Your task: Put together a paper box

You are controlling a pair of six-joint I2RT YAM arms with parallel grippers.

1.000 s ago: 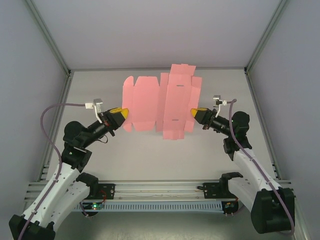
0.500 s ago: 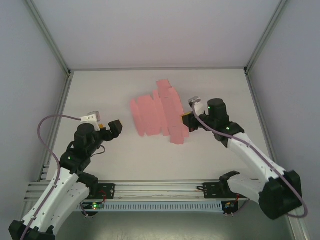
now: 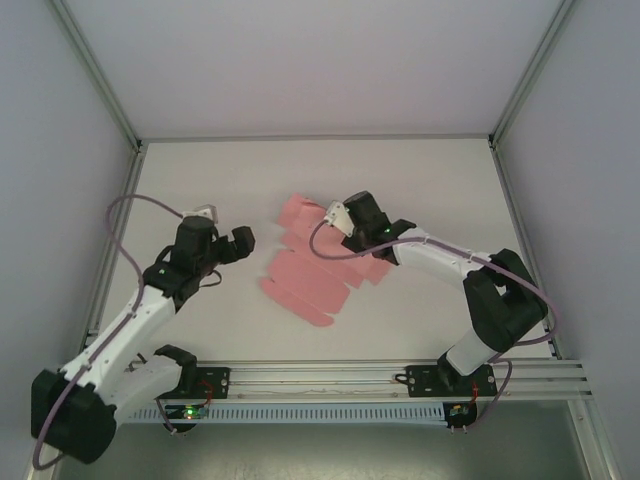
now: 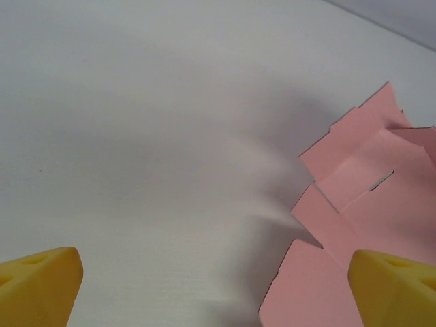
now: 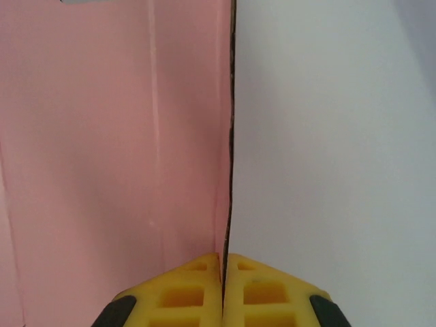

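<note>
Grips the salmon-pink die-cut card sheet (image 3: 300, 278) by one edge with the right hand (image 5: 223, 259), yellow fingers (image 5: 184, 289) pressed shut on the thin card. Shows the sheet unfolded, flaps and creases plain, in the middle of the white desk (image 3: 200, 180). Holds the left hand (image 3: 241, 240) wide open and empty, near the sheet's left side.

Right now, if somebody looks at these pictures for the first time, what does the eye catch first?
A pink card sheet spreads over the middle of the white table. The right tool is shut on its edge, the card pinched between yellow fingers; the left tool hangs open beside the sheet, holding nothing.
</note>
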